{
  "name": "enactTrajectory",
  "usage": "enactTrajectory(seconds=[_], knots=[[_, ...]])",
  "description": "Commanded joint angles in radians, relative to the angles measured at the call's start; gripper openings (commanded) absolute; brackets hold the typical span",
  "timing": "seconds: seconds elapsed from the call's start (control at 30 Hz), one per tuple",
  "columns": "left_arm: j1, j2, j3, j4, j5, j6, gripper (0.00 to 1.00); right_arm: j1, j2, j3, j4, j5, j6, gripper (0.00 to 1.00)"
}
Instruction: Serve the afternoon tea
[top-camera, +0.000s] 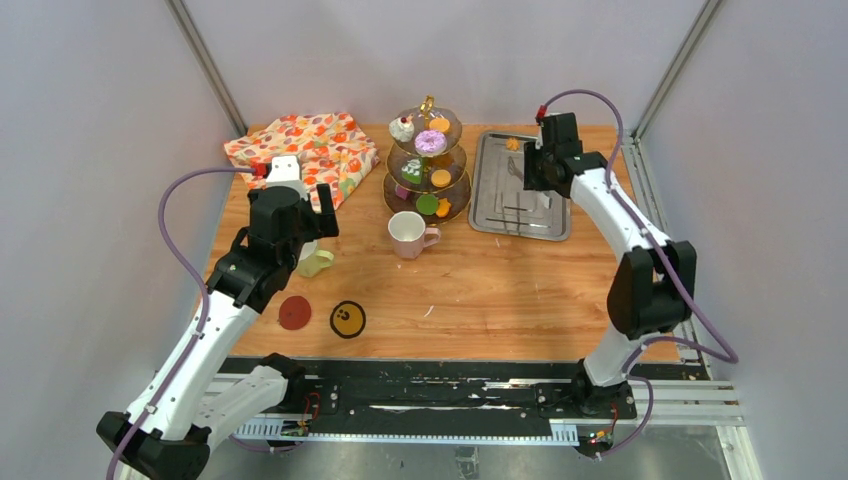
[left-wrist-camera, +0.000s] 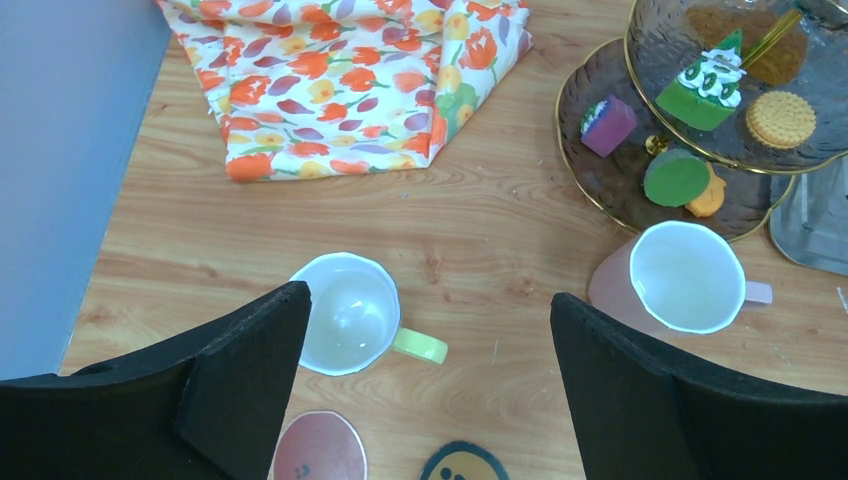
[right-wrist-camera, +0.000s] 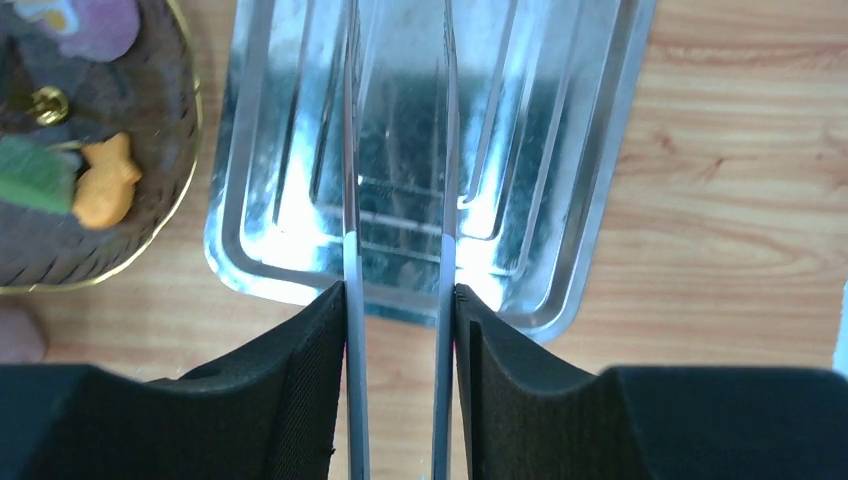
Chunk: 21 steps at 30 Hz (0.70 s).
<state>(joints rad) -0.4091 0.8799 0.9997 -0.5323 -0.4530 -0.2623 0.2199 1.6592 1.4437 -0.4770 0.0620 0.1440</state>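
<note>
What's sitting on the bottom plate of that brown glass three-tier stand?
A purple cube cake, a round green cake and an orange biscuit; the middle plate covers the rest.

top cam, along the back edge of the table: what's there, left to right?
floral cloth → three-tier stand → steel tray

Floral cloth lies bunched at the far left corner of the table. 2 round coasters near the front: 1 red-brown, 1 black-and-yellow, just apart. On the right, the tongs reach over the steel tray.
</note>
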Motion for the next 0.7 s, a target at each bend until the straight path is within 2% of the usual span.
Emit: enactTrajectory(seconds=[0.0,0.23,0.67], knots=[[-0.002,-0.009,-0.004,0.028,-0.015,-0.001,0.95,-0.007,0.115,0.146,0.016,0.12,-0.051,0.41],[-0.002,0.003,0.002,0.027,-0.041,0.02,0.95,-0.011,0.297,0.308,0.026,0.108,-0.044,0.41],[-0.003,0.05,0.0,0.056,-0.057,0.04,0.95,-0.011,0.485,0.426,0.078,0.114,-0.009,0.42]])
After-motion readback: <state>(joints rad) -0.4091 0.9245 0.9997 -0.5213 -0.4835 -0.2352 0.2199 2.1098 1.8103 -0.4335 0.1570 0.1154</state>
